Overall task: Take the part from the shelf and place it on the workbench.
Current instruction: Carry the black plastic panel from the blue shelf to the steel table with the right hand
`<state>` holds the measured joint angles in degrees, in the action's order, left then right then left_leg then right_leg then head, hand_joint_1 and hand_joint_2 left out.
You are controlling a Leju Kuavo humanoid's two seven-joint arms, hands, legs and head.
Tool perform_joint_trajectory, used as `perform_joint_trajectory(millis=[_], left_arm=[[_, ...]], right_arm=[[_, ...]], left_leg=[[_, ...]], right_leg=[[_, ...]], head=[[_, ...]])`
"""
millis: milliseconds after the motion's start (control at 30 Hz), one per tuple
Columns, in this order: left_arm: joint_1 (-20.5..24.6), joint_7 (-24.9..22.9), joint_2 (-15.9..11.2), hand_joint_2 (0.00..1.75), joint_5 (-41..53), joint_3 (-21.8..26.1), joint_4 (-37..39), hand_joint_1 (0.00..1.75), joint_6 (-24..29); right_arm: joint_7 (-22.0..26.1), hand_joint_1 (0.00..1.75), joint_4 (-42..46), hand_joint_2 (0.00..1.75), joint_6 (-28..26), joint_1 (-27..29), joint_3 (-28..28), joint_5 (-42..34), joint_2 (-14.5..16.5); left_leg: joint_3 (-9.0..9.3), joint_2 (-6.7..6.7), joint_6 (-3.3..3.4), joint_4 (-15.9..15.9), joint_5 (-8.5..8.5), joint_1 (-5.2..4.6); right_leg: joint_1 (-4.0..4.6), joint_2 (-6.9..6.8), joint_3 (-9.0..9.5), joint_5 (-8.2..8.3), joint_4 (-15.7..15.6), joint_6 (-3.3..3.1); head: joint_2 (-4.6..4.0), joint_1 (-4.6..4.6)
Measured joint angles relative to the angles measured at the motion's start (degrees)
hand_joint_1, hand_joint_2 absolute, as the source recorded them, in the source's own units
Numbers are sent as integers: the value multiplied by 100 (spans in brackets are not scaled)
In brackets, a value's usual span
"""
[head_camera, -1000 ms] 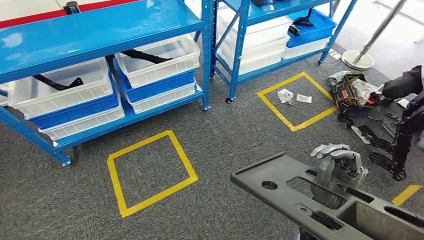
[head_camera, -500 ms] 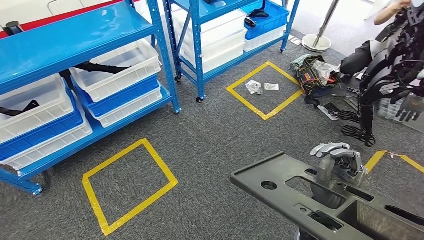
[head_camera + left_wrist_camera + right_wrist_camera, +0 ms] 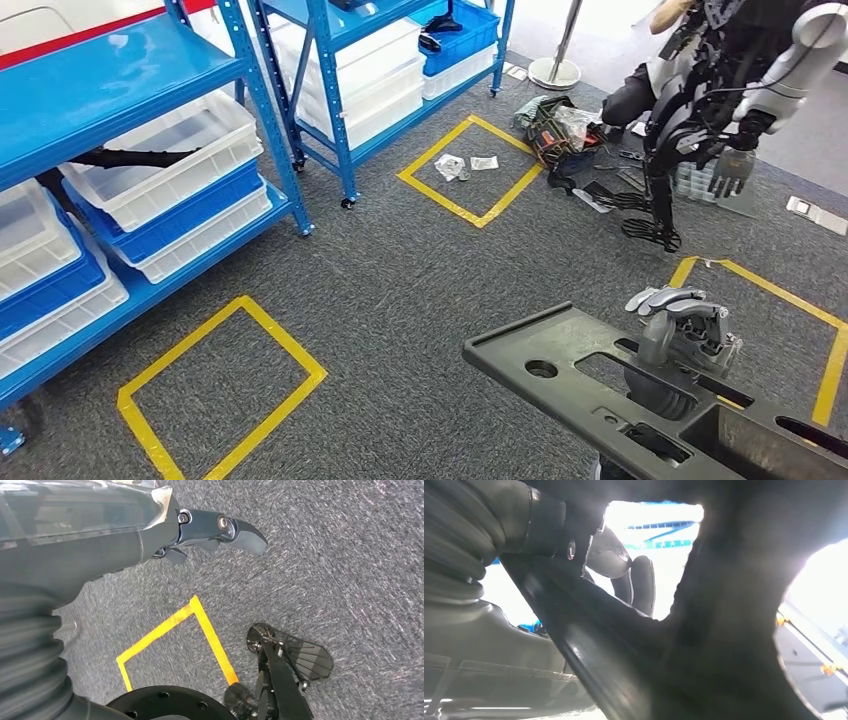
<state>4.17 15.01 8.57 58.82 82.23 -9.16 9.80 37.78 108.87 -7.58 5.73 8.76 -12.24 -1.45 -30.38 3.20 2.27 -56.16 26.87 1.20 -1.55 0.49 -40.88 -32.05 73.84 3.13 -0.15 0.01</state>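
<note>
A large dark grey moulded part (image 3: 560, 362) with holes and cut-outs fills the lower right of the head view, lifted above the carpet. My right hand (image 3: 682, 322) grips it through one of its openings, fingers curled over the top edge. The right wrist view looks up from under the part (image 3: 709, 650), with pale fingers (image 3: 642, 582) poking through a cut-out. My left hand (image 3: 205, 530) hangs over the grey carpet and holds nothing, its dark fingers held straight.
Blue shelves (image 3: 110, 80) with white and blue bins (image 3: 170, 150) stand at the left and back. Yellow tape squares (image 3: 215, 390) (image 3: 470, 170) (image 3: 790, 300) mark the carpet. Another robot (image 3: 720, 90), a person behind it, a tool bag (image 3: 560, 130) and loose tools are at the back right.
The whole picture has slid left: the camera has turned right, so the shelves shift away and the other robot and a third tape square come into view. The part stays in my right hand.
</note>
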Motion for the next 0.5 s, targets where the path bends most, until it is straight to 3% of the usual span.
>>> perform_joint_trajectory(millis=[67, 100, 133, 200, 267, 333, 433, 467, 500], left_arm=[[2, -2, 7, 175, 0, 0, 0, 0, 1], [3, -2, 2, 175, 0, 0, -3, 0, 2], [3, -2, -1, 175, 0, 0, -4, 0, 2], [9, -2, -11, 175, 0, 0, -8, 0, 3], [21, -3, -6, 175, -1, 0, -6, 0, 3], [29, -4, -3, 175, -2, 0, -4, 0, 2], [31, -3, -2, 175, -2, 0, -4, 0, 1], [31, -3, -2, 175, -2, -1, -4, 0, 1], [23, -2, -2, 175, -2, -1, -4, 0, 1]], right_arm=[[0, 175, 0, 175, -1, -2, -2, 0, -1], [0, 175, -1, 175, -1, -9, -1, 0, -1], [0, 175, -1, 175, -2, -17, -1, 0, 2], [1, 175, -2, 175, -3, -30, -8, -1, 2], [0, 175, 0, 175, -4, -30, -22, -2, -3], [0, 175, 5, 175, -5, -31, -31, -4, -1], [1, 175, 9, 175, -5, -34, -33, -7, 3], [1, 175, 8, 175, -5, -40, -35, -10, 3], [1, 175, 8, 175, -5, -40, -37, -21, 4]], left_leg=[[15, 139, -52, -9, 11, 30], [28, 194, -99, -20, 30, 24], [42, 241, -147, -31, 52, 15], [85, 336, -236, -26, 74, -17], [134, 416, -305, -5, 84, 13], [135, 327, -360, -61, 165, 53], [112, 191, -375, -132, 241, 66], [52, 101, -371, -266, 336, 65], [-157, -33, -357, -701, 553, 57]], right_leg=[[-54, -139, 415, 250, -686, 145], [-69, -294, 660, 367, -1113, 193], [-75, -405, 847, 451, -1429, 199], [-56, -482, 949, 489, -1637, 113], [-52, -328, 919, 507, -1629, -8], [-73, -220, 915, 534, -1637, -87], [-85, -184, 917, 548, -1640, -113], [-80, -163, 910, 554, -1640, -132], [-57, -94, 892, 567, -1638, -166]], head=[[0, 2], [0, 12], [0, 18], [0, -7], [0, -49], [0, -64], [0, -78], [0, -80], [0, -86]])
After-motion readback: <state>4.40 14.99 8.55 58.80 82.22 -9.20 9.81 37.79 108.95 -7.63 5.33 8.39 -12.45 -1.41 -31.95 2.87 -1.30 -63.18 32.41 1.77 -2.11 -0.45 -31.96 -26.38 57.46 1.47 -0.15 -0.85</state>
